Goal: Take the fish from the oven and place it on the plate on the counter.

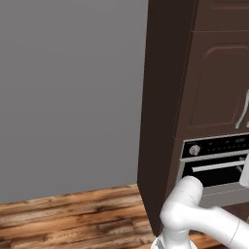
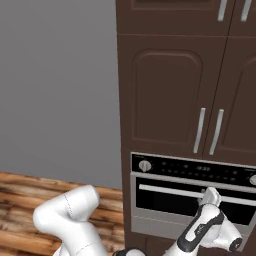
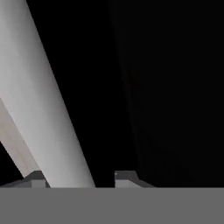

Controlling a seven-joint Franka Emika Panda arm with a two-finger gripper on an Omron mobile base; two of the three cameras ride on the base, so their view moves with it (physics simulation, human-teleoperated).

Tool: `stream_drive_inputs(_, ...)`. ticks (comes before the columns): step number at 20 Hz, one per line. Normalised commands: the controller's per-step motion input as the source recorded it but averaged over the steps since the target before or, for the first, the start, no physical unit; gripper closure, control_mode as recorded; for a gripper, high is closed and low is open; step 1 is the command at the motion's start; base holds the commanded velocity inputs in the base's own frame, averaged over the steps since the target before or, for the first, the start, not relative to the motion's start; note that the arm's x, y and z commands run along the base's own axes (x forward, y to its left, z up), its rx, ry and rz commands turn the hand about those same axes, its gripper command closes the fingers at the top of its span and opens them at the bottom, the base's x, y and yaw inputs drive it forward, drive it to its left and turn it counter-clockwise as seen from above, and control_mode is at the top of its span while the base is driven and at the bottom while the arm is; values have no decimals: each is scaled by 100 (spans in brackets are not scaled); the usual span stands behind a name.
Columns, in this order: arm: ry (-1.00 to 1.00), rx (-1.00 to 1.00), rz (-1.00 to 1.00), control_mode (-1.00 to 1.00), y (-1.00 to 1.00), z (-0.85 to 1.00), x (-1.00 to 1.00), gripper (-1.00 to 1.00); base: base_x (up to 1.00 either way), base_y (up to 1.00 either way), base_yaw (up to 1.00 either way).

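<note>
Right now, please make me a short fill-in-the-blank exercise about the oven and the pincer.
1. The oven door is ____.
2. The pincer has its tips on either side of the door's silver ____.
3. The cabinets above the oven are dark ____.
Missing words: closed; handle; brown.

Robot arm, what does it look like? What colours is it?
The arm is made of chunky, rounded white tubes, smooth and glossy. Dark bands mark the joints near the wrist. The gripper has two small, dark grey, blocky fingertips.
</note>
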Motion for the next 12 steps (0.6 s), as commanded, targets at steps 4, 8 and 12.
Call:
stream_drive_inputs(4,26,0,0,-100,-10,-63,-31,100,0,0,0)
stream_drive_inputs(8,15,0,0,-100,-19,-75,-55,100,0,0,0)
stream_drive_inputs(12,6,0,0,-100,-21,-78,-72,100,0,0,0)
